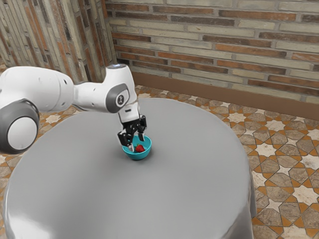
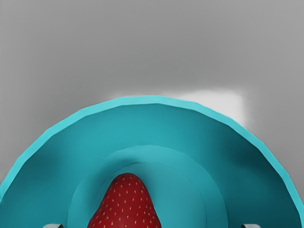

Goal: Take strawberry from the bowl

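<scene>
While the arm (image 1: 97, 94) reaches over the counter (image 1: 194, 184), the entries run as follows. Fingers (image 1: 131, 147): one pair, wide open, holding nothing, pointed down at the mouth of the bowl. Bowl (image 1: 142, 156): one, blue, upright on the counter, directly under the fingers. Strawberry (image 2: 126, 206): one, red, lying in the bowl, below and between the fingers, off the midline and nearer one fingertip than the other; contact with either, none seen. Long axis: roughly crosswise to the line joining the fingertips, so its two flanks face them. Step in hand, as judged: lining up for the grasp; strawberry not yet taken. Next move: a small shift toward the strawberry's side, a short descent, then closing on the flanks. Risks: the nearer fingertip landing on the fruit, the tapered end slipping free, the bowl wall being nudged.
</scene>
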Motion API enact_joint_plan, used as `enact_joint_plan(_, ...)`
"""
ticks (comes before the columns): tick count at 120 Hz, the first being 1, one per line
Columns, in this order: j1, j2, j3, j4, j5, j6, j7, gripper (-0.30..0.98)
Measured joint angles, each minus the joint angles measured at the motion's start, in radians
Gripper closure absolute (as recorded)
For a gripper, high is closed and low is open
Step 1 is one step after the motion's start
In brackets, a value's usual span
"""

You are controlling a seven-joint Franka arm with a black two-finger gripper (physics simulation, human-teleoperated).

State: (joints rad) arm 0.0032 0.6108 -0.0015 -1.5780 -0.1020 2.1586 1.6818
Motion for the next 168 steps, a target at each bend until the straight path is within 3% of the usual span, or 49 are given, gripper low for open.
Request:
enact_joint_plan(98, 0.001, 0.057, 0.0, 0.017, -0.004, 0.05, 0.011, 0.3)
enact_joint_plan(145, 0.0, 0.059, 0.0, 0.016, -0.002, 0.067, 0.017, 0.52)
enact_joint_plan(168, -0.003, 0.026, 0.0, 0.008, -0.002, 0.073, 0.015, 0.53)
